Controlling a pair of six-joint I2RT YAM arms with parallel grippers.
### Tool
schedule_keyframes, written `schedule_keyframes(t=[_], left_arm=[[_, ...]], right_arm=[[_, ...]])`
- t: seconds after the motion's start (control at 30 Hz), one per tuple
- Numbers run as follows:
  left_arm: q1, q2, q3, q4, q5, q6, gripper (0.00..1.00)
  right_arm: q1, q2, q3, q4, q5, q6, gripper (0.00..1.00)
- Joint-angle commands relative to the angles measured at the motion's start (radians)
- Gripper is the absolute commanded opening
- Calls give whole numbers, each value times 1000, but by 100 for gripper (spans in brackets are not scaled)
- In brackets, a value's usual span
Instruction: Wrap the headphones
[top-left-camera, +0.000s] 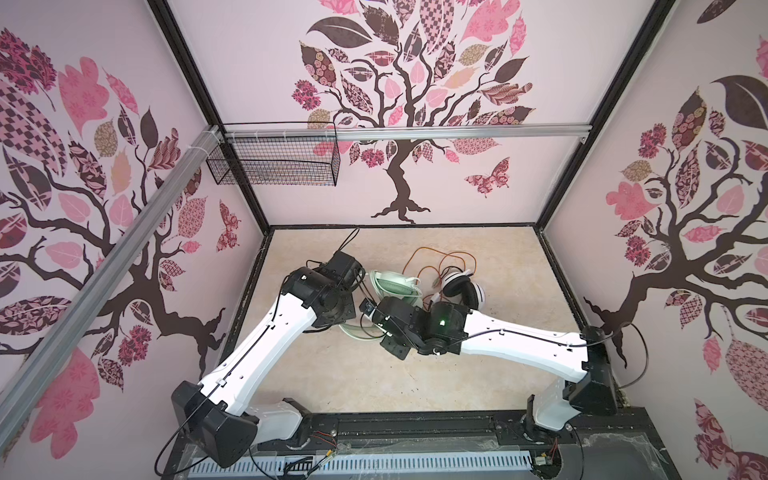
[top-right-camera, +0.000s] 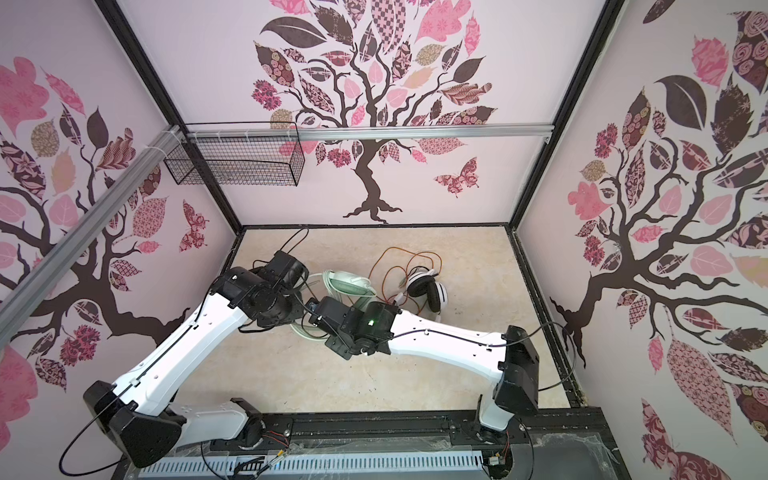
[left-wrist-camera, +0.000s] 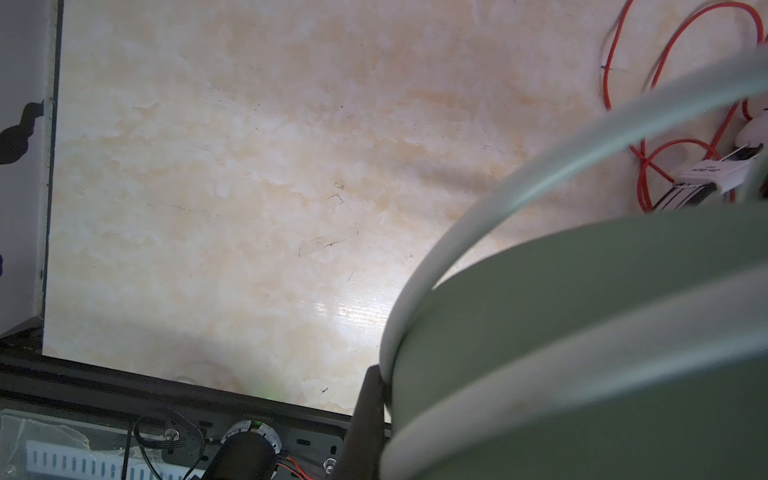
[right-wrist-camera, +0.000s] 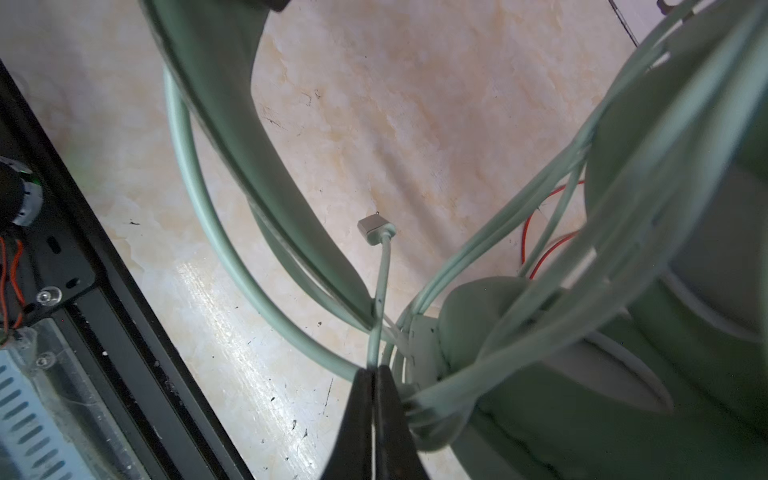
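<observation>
- Mint-green headphones (top-left-camera: 397, 286) sit mid-frame in both top views, long axis slanting toward lower left, half hidden under both wrists.
- Left gripper (left-wrist-camera: 380, 382) is clenched on them; right gripper (right-wrist-camera: 375, 374) pinches their pale cord (right-wrist-camera: 382, 282).
- White headphones (top-left-camera: 461, 291) and orange-red cord (top-left-camera: 432, 266) lie just right.

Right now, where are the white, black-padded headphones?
In both top views the white headphones lie right of centre on the beige table, beyond the right arm, beside the mint-green headphones.
</observation>
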Motion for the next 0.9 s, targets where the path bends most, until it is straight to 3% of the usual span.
schedule_keyframes(t=[0.0,0.37,0.4,0.43,0.47,0.53,0.87], left_arm=[[0,-34,33,47,-6,-13,0],[2,-26,53,51,22,-12,0],[3,-25,56,50,26,-14,0],[3,-24,58,47,31,-14,0],[4,-23,59,45,38,-15,0],[4,-22,59,45,44,-17,0],[2,-27,63,45,73,-28,0]], right_arm=[[-14,-134,-40,42,-30,78,0],[-14,-354,-270,146,-46,128,0],[-13,-358,-281,153,-58,122,4],[-14,-357,-294,160,-69,117,20],[-12,-351,-306,168,-70,114,29],[-7,-336,-318,184,-64,110,36],[4,-212,-271,220,-30,67,38]])
